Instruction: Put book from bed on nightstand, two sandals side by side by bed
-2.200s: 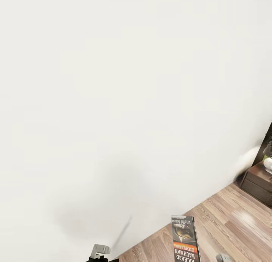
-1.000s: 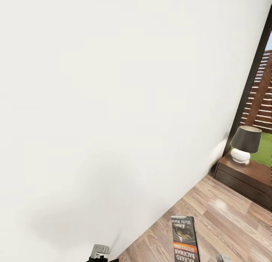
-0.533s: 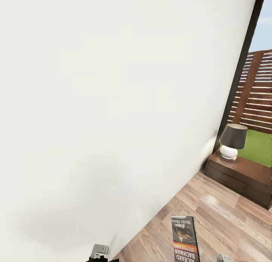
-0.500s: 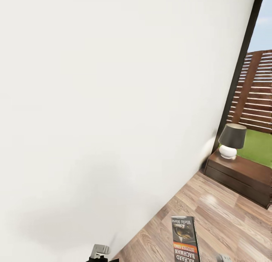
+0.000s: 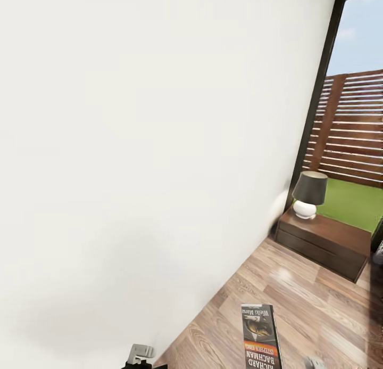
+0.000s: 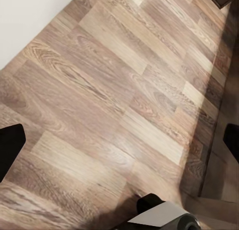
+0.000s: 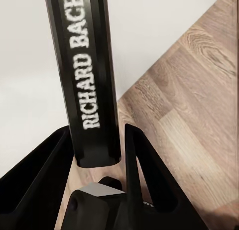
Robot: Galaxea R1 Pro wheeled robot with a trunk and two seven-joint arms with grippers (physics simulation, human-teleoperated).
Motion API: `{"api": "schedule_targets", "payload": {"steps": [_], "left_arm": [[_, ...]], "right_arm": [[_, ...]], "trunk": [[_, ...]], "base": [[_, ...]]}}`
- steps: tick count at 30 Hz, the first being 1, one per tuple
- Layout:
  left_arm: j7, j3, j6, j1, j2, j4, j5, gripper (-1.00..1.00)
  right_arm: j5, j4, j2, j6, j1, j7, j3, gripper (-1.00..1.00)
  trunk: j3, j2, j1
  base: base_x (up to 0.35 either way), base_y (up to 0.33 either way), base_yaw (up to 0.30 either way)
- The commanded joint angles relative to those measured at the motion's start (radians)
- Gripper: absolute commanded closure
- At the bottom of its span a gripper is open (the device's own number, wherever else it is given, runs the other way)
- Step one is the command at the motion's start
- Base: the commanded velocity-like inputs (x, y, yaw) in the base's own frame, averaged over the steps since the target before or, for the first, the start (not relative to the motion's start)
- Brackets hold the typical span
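The book [image 5: 260, 337] stands at the bottom of the head view, dark cover with an orange band and white "Richard Bachman" lettering. In the right wrist view its black spine [image 7: 89, 65] rises between the two black fingers [image 7: 144, 160], and my right gripper [image 7: 97, 145] is shut on its lower end. My left gripper [image 6: 119, 143] hangs over wood-plank floor [image 6: 114, 80], open, its black fingertips [image 6: 10, 145] far apart with nothing between them. The bed and the sandals are out of view.
A white wall [image 5: 149, 145] stands close on my left and ahead. At the far right, a low dark brown nightstand [image 5: 324, 241] carries a lamp [image 5: 308, 194] beside a tall dark-framed window [image 5: 319, 92]. Plank floor [image 5: 298, 294] runs toward it.
The camera has swung right: the window, lamp and dark nightstand have come into view and slid left in the picture. The book and both grippers keep their places in it.
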Motion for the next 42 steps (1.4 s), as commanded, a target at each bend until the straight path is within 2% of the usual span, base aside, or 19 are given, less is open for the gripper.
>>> {"api": "schedule_targets", "payload": {"steps": [1,37,42], "left_arm": [[-0.004,0.007,-0.002,-0.001,0.000,0.001,-0.004,-1.00],[-0.004,0.007,-0.002,-0.001,-0.005,0.002,-0.004,-1.00],[-0.004,0.007,-0.002,-0.001,-0.006,0.001,-0.004,-1.00]], "right_arm": [[-0.011,-0.001,-0.001,0.010,-0.001,0.002,0.004,1.00],[-0.011,-0.001,-0.001,0.010,-0.001,0.003,0.004,1.00],[-0.011,-0.001,-0.001,0.010,-0.001,0.003,0.004,1.00]], "trunk": [[-0.002,-0.001,0.000],[-0.002,-0.001,0.000],[-0.002,-0.001,0.000]], "base": [[0.000,0.000,-0.162],[0.001,0.000,-0.161],[0.199,0.000,-0.126]]}}
